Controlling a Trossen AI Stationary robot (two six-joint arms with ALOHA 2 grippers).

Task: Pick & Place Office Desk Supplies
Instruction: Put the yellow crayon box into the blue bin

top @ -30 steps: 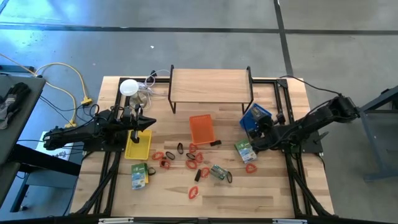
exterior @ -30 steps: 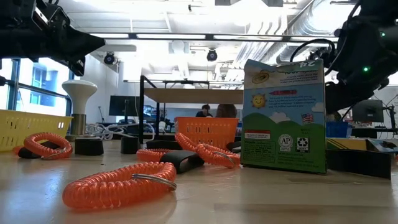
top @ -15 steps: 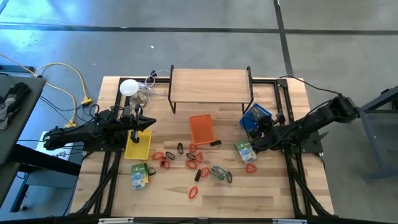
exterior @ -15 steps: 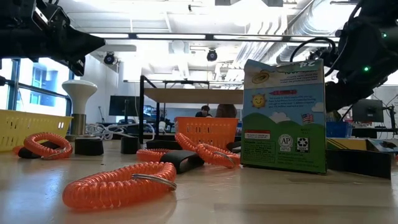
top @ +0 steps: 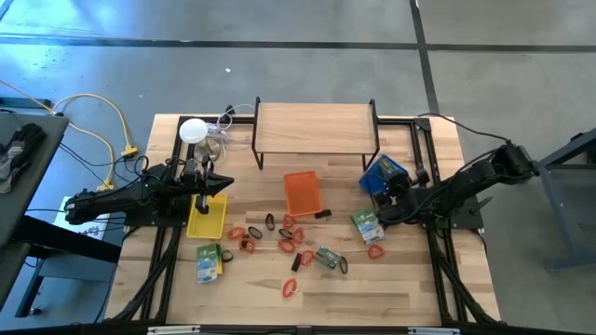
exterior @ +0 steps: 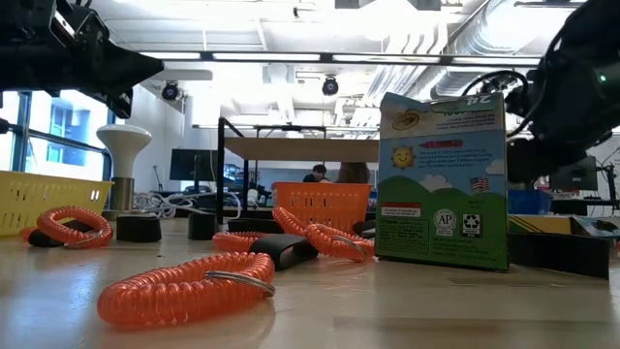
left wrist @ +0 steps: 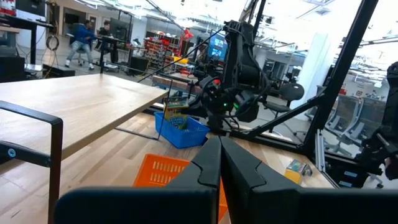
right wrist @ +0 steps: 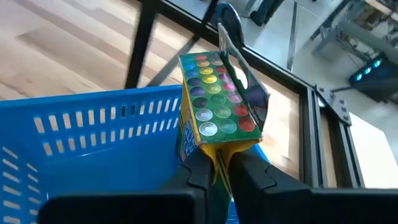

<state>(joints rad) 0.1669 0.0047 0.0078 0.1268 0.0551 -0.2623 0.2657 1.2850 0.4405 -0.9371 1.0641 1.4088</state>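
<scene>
A: Wooden table (top: 372, 288), workshop beyond. Which step?

B: Placing, I'd judge. The right pincer (right wrist: 219, 163) pinches a crayon box (right wrist: 217, 106) by its flap, just above the blue tray (right wrist: 93, 118); next, let go.

A: The left pincer (left wrist: 219, 163)?

B: Closed, empty, above the yellow tray (top: 206, 220). The blue tray's floor is partly hidden.

Orange coiled loops (top: 288, 245), black clips (top: 270, 221) and green packets (top: 209, 261) scattered loose mid-table, one packet (exterior: 442, 181) upright.
</scene>
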